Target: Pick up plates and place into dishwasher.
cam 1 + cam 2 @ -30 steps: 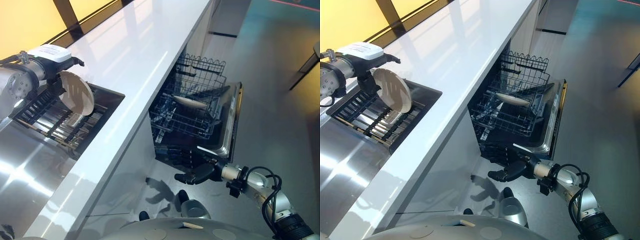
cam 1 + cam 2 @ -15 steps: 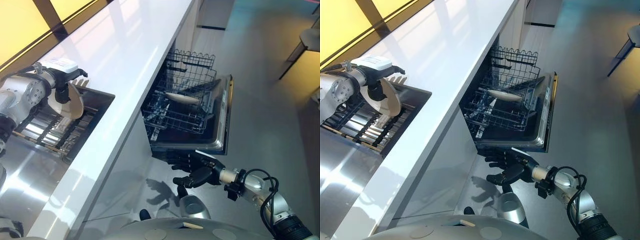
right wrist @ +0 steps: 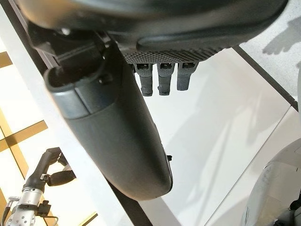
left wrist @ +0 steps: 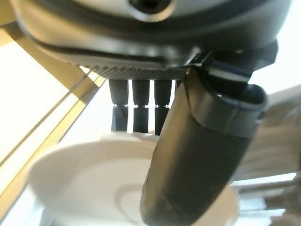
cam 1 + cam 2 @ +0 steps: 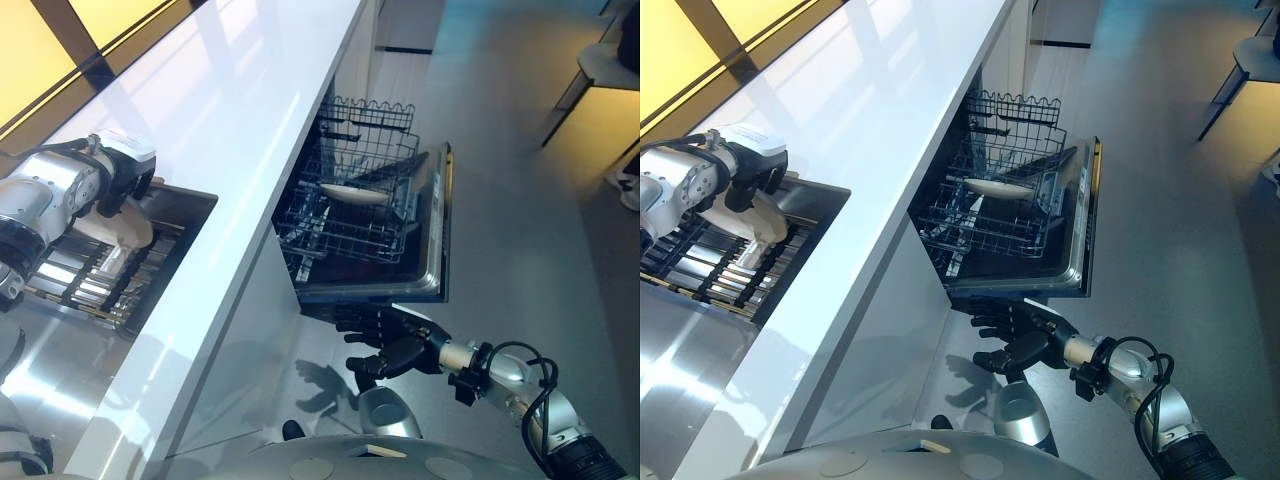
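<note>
The left hand [image 4: 197, 155] is closing its grip on a white plate [image 4: 94, 183] above the dark drying rack [image 5: 715, 265] set in the sink recess at the near left part of the white counter [image 5: 890, 130]; in the left wrist view the thumb lies across the plate's face and the fingers reach behind its far rim, so the plate is being pinched between them. In the head views the plate [image 5: 755, 222] is partly hidden by the wrist and sits low over the rack bars; whether it is fully clear of them cannot be told. The dishwasher [image 5: 437, 240] stands open under the counter's front edge, its door lowered and the wire basket [image 5: 350, 215] pulled out, with one plate [image 5: 352, 194] already lying in the basket's upper part. The right hand [image 5: 395, 340] hangs below the door's front edge, fingers spread and relaxed, holding nothing. Judgement: the step in hand is setting the plate into the drying rack. To do it well, the plate should be lowered straight down until its rim sits between the bars, then let go. The pinch covers little of the plate, so a slow descent is advisable. It should go into a free slot of the drying rack.
</note>
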### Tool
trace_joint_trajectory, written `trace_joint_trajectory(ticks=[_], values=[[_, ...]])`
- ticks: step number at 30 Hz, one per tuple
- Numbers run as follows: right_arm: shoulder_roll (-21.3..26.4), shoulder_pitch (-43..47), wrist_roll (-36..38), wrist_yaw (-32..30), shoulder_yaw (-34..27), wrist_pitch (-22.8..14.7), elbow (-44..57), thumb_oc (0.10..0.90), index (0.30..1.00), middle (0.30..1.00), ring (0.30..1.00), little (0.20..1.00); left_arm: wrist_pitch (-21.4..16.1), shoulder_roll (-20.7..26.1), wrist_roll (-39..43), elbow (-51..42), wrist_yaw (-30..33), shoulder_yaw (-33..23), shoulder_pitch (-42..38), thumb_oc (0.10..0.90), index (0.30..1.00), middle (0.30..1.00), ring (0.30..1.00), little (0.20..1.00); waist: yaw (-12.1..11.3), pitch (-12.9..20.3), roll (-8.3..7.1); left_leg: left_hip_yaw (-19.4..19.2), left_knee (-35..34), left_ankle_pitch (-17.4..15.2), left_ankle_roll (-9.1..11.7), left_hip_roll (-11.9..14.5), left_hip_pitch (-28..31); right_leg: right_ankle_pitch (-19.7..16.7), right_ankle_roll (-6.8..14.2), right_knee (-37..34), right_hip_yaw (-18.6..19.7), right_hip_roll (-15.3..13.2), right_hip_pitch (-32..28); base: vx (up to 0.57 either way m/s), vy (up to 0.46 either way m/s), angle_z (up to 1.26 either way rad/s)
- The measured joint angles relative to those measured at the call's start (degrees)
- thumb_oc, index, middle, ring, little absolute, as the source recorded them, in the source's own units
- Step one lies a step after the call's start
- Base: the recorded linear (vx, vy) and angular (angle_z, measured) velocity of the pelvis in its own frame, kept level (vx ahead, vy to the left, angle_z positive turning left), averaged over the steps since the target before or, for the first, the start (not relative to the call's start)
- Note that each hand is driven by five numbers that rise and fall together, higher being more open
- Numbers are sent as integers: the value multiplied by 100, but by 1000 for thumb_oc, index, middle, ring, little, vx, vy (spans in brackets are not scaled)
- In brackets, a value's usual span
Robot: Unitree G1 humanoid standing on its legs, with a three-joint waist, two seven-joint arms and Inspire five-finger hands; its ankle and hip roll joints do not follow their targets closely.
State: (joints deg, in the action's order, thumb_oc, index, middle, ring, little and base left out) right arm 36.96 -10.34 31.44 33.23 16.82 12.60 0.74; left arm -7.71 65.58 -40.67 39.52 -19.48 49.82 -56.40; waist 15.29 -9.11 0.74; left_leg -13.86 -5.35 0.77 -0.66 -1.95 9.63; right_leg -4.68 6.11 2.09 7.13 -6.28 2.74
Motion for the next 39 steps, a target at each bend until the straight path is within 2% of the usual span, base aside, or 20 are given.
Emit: trace_joint_trajectory(ticks=[6, 11, 14, 19, 24, 31, 36, 39], values=[[-7, 37, 12, -166, 188, 2, 62, 800, 900, 900, 900, 900, -2, 2, -397, -118, -516, 59, -14, 100, 300, 300, 300, 200, -91, -12, 20, 37, 4, 9, -13, 15, -16, -7, -10, -21, -136, -12, -7, -30, -44, 3], [-16, 57, 17, -265, 220, 11, 68, 800, 900, 900, 900, 900, -2, 93, -630, -428, -414, 188, -15, 100, 300, 300, 300, 200, -290, -33, 51, 161, 22, 25, -28, 20, -26, -20, -28, -114, -339, -44, -92, -39, -52, 13], [-15, 166, 47, -273, 220, 10, 68, 800, 900, 900, 900, 900, 5, 221, -822, -503, -57, 227, -15, 100, 300, 300, 300, 200, -375, -55, 28, 183, 24, 27, -28, 22, -34, -20, -29, -127, -395, -53, -98, -31, -37, 4], [-12, 234, 129, -266, 223, -7, 67, 800, 900, 900, 900, 900, 246, 475, -858, -674, 551, 397, -58, 100, 300, 300, 300, 200, -520, -58, 22, 329, 24, 31, -28, 26, -31, -28, -40, -269, -625, -86, -251, -31, -48, 15], [-16, 327, 300, -283, 219, -64, 65, 800, 900, 900, 900, 900, 321, 684, -410, -836, 1431, 387, -62, 100, 300, 300, 300, 200, -678, -55, 10, 425, 25, 36, -14, 56, -48, -31, -44, -371, -765, -81, -342, -16, -50, 13], [-18, 453, 349, -377, 162, -264, 66, 800, 900, 900, 900, 900, 394, 1051, 352, -1201, 2704, -363, -42, 100, 300, 300, 300, 200, -838, -44, -7, 566, 26, 30, 15, 91, -30, -47, -68, -532, -900, -62, -507, -6, -36, 10], [-26, 447, 353, -633, 79, -294, 70, 800, 900, 900, 900, 900, 373, 1172, 913, -1454, 3322, -1524, 466, 100, 300, 300, 300, 200, -888, -33, -20, 642, 26, 39, 28, 98, -9, -58, -84, -621, -951, -64, -607, -14, -24, 8], [-94, 438, 350, -856, -108, -309, 71, 800, 900, 900, 900, 900, 357, 1177, 1096, -1632, 3533, -2010, 795, 100, 300, 300, 300, 200, -921, 2, -27, 647, 25, 38, 31, 98, -10, -59, -85, -637, -952, -64, -614, -5, -4, 1]])
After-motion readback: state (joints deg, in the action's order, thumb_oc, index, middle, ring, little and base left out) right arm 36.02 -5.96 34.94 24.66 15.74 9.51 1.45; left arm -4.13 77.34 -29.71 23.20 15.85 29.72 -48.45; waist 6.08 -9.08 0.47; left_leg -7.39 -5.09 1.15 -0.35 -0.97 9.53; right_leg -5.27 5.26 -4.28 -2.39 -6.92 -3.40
